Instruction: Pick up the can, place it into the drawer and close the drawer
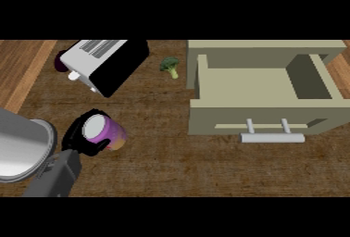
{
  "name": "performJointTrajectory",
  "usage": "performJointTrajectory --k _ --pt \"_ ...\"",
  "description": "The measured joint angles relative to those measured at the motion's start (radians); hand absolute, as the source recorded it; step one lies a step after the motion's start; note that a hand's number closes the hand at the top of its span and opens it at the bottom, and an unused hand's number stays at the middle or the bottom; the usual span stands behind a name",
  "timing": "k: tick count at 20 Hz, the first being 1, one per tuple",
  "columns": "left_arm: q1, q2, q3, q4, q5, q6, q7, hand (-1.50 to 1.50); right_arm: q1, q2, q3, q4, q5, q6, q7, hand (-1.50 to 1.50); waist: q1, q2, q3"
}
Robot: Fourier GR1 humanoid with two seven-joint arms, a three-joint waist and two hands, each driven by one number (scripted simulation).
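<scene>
Now at pick-up step: left hand is curled round the purple can, on the counter well left of the open drawer; next needs lift, carry right over drawer's front wall, release inside.

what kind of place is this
Most likely a kitchen counter: a white and black slot toaster, a small green broccoli floret and an open beige drawer with a grey bar handle sit on a brown wood-grain top.

no legible txt, labels — none
</scene>
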Motion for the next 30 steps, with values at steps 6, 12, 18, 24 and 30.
performJointTrajectory --k 6,12,18,24,30 --pt "0.015 -0.129 0.028 -0.143 0.045 0.239 -0.008 1.5 0.017 0.0 -0.008 0.003 -0.01 0.001 -0.006 -1.5 0.006 -0.002 0.0" --pt "0.053 -0.187 -0.059 -0.423 0.097 0.382 0.125 1.5 0.011 -0.013 -0.017 -0.006 -0.028 -0.018 0.01 -1.5 0.011 -0.005 0.001" --pt "0.069 -0.2 -0.196 -0.685 0.121 0.551 0.275 1.5 0.013 -0.012 -0.025 -0.015 -0.049 -0.023 0.025 -1.5 0.004 -0.003 0.0" --pt "0.019 -0.204 -0.27 -0.85 0.099 0.684 0.431 1.5 0.008 -0.007 0.002 -0.03 -0.035 -0.045 0.02 -1.5 -0.001 0.0 0.0" --pt "-0.053 -0.199 -0.313 -0.957 0.065 0.783 0.561 1.5 0.023 0.0 0.045 -0.03 -0.002 -0.065 -0.004 -1.5 -0.004 0.002 0.0"
